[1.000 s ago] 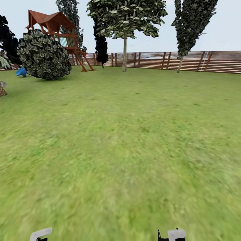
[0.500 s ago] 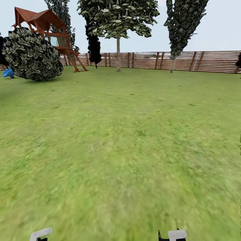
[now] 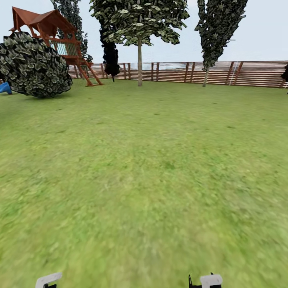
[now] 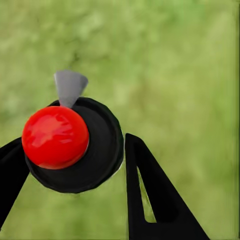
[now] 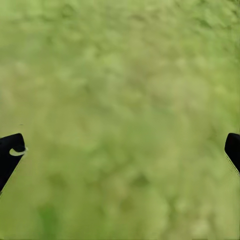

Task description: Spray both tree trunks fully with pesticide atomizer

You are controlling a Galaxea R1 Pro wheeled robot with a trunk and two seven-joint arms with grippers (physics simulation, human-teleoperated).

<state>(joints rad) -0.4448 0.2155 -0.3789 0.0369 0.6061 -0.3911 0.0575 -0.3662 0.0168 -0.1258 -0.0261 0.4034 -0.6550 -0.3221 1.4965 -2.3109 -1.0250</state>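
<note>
Garden: lawn [image 3: 152,168] takes up most of the head view, flat green grass running back to a brown slat fence [image 3: 240,74] across the far side. The grass nr the robot is blurred.

Along the fence stand thin-trunked, dark-leaved trees: one w/ a broad crown [image 3: 139,24] at centre, a tall narrow one [image 3: 218,28] to the right, and a near-black one [image 3: 110,52] just left of centre. Far left is a big round bush [image 3: 34,66], w/ a red-brown wooden play tower [image 3: 52,30] behind it. A bit of sth blue [image 3: 5,88] shows at the left edge, beside the bush. Sky above is pale.

At the bottom edge of the head view, two white arm parts poke in, one at left [image 3: 48,279] and one at right [image 3: 210,280], both over grass and well apart.

L gripper [image 4: 74,140]: black fingers [image 4: 150,190] set partway apart, pointing down at grass. Btwn them in the wrist view sits a black disc [image 4: 100,150] w/ a glossy red ball [image 4: 55,136] on it and a grey wedge [image 4: 69,87] at its rim. One finger comes just beside the disc, the other overlaps its edge. The fingers are gripping it; it isn't on the ground below.

R gripper [image 5: 123,137]: spread wide, w/ a fingertip [image 5: 10,155] at each side edge of its wrist view. Nothing btwn them but blurred grass.
</note>
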